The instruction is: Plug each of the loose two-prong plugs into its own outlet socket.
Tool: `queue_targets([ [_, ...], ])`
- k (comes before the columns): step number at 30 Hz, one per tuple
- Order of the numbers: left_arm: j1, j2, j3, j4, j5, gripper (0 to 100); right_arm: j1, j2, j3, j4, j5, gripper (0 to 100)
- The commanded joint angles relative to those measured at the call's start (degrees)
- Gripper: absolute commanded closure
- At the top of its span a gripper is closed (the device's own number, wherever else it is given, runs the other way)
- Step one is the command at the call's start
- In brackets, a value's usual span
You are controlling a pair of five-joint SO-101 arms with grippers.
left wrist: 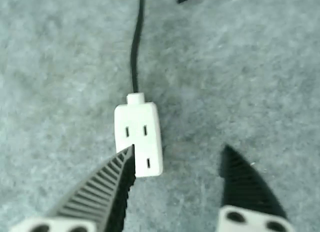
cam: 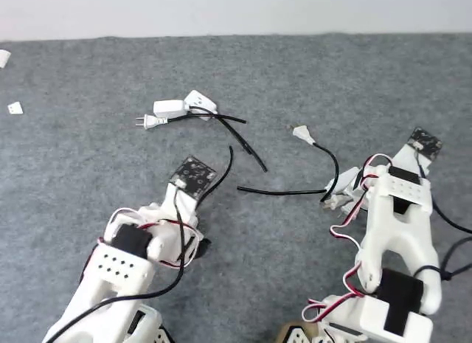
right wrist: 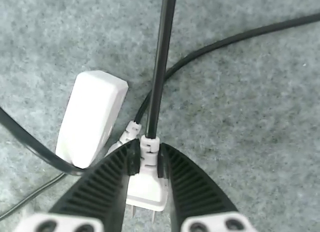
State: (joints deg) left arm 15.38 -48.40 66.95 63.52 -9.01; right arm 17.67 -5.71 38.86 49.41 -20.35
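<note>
Left end effector (left wrist: 177, 159) spread apart at white rectangular outlet socket (left wrist: 138, 134); right end effector (right wrist: 149, 153) clamped on white two-prong plug (right wrist: 145, 189).

Bright, even light; the outlet (left wrist: 137, 137) at my left gripper (left wrist: 178, 149) tips casts just a soft, faint shadow.

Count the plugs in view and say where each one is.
3. The first plug lies at the back, prongs bare. The second plug lies to its right on a black cord. The third plug is clamped in the right gripper. Others may be hidden.
</note>
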Motion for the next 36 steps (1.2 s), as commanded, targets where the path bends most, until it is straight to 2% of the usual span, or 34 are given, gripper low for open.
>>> queue_targets([
  [1,-3.1,1.0,-0.7,0.3,-1.1,73,-0.7,-0.2,-0.3,-0.7,1.0,99.1],
  [4,-3.2,5.8,-1.5,-1.7,-3.8,75,-0.7,-0.2,-0.3,-0.6,1.0,99.1],
  [11,-3.3,19.3,-6.3,-6.7,-4.0,77,-0.6,-0.2,-0.2,-0.5,1.1,99.1],
  [17,-9.1,30.1,-12.4,-10.4,-5.8,77,-0.7,-0.2,0.2,-0.8,1.1,99.1],
  [19,-10.0,31.1,-13.1,-10.7,-7.8,77,-0.7,-0.2,0.2,-0.8,1.1,99.1],
  [26,-9.8,31.4,-13.0,-10.2,-8.3,77,-0.7,-0.2,0.2,-0.9,1.1,99.1],
  [31,-4.8,31.5,-10.7,-5.6,-7.8,77,-1.2,-0.2,0.2,-0.9,1.1,99.1],
  [36,-3.8,31.4,-10.8,-5.4,-2.1,77,-1.3,-0.2,0.2,-0.9,1.1,99.1],
])
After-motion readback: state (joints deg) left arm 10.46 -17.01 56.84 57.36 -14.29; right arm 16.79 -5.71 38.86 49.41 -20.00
